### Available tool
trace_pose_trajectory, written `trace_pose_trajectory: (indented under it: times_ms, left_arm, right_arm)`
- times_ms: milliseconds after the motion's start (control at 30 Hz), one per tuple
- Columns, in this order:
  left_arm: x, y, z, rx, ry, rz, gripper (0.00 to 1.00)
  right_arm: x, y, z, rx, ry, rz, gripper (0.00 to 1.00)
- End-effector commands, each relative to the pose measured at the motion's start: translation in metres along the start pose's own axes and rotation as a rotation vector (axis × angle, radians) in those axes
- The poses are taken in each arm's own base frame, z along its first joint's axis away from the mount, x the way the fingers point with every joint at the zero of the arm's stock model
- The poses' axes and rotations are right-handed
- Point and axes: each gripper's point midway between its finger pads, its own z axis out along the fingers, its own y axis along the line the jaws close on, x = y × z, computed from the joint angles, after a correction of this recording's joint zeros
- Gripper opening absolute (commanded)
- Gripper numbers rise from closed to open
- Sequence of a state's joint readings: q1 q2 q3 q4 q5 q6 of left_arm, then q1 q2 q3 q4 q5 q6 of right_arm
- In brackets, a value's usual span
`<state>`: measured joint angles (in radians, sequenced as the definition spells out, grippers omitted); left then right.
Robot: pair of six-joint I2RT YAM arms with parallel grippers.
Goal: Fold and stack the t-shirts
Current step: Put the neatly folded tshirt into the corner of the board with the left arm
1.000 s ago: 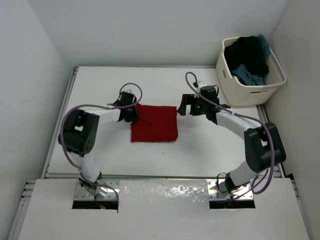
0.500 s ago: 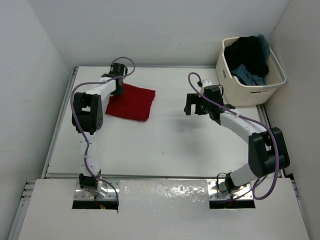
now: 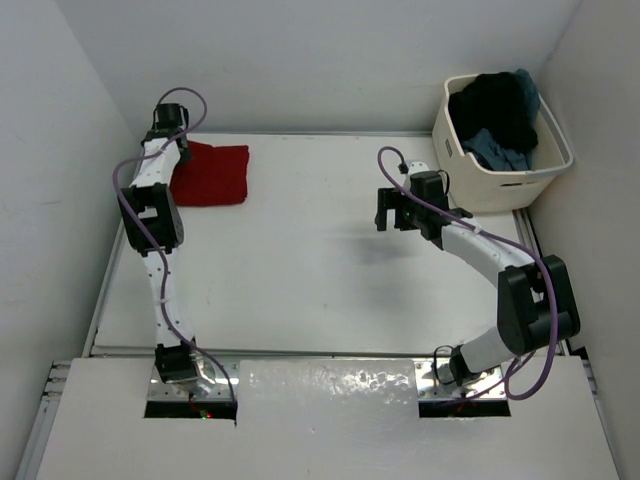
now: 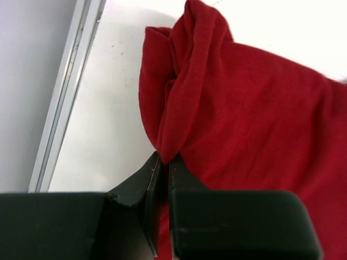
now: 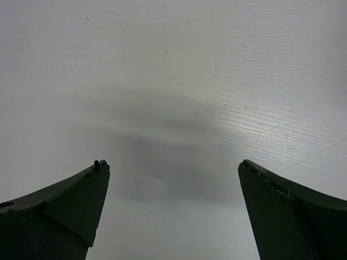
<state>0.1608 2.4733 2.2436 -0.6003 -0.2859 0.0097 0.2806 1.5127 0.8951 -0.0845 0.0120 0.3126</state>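
Top view: the folded red t-shirt (image 3: 212,175) lies flat as a rough rectangle in the upper left corner of the white table (image 3: 300,285), close to the left rail. The left arm reaches straight up the left side of the frame, and the left gripper (image 3: 178,150) sits at the shirt's left edge, touching the cloth. Whether it is closed cannot be judged from this height. The right gripper (image 3: 392,210) hangs over bare table right of centre, well apart from the red shirt, with its 2 fingers spread. In the upper right corner stands a cream plastic tub (image 3: 500,185) holding a crumpled black t-shirt (image 3: 492,108) with a blue-grey t-shirt (image 3: 492,150) just below it.

Left wrist view: the left gripper (image 4: 162,162) has its jaws together, pinching a bunched fold of the red t-shirt (image 4: 260,114). The cloth rises in a wrinkled ridge from the fingertips toward the top of the frame and spreads smoothly to the right. White table (image 4: 108,119) shows at the left, edged by a metal rail (image 4: 65,97).

Right wrist view: the right gripper (image 5: 173,173) is wide apart, 1 dark finger (image 5: 70,200) at lower left and the other at lower right, nothing between them. The white table (image 5: 173,65) fills the frame, with a soft shadow at centre.
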Motion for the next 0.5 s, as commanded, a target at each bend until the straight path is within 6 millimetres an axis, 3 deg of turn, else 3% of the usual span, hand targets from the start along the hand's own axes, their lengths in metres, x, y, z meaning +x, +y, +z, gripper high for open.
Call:
trace_pose_trajectory:
  times_ms: [0, 267, 367, 467]
  left_arm:
    - [-0.031, -0.004, -0.007, 0.035, -0.084, 0.008, 0.00]
    - [-0.052, 0.010, 0.012, 0.042, -0.162, -0.071, 0.00]
    - [-0.057, 0.023, 0.013, 0.028, -0.178, -0.089, 0.00]
    - [-0.063, 0.021, 0.011, 0.059, -0.201, -0.087, 0.00]
  right_arm:
    - [-0.026, -0.001, -0.009, 0.013, -0.076, -0.010, 0.99]
    - [-0.023, 0.001, -0.002, -0.001, -0.051, 0.000, 0.99]
    - [-0.023, 0.001, 0.000, -0.001, -0.045, 0.002, 0.99]
    - [-0.023, 0.002, 0.000, -0.004, -0.041, 0.003, 0.99]
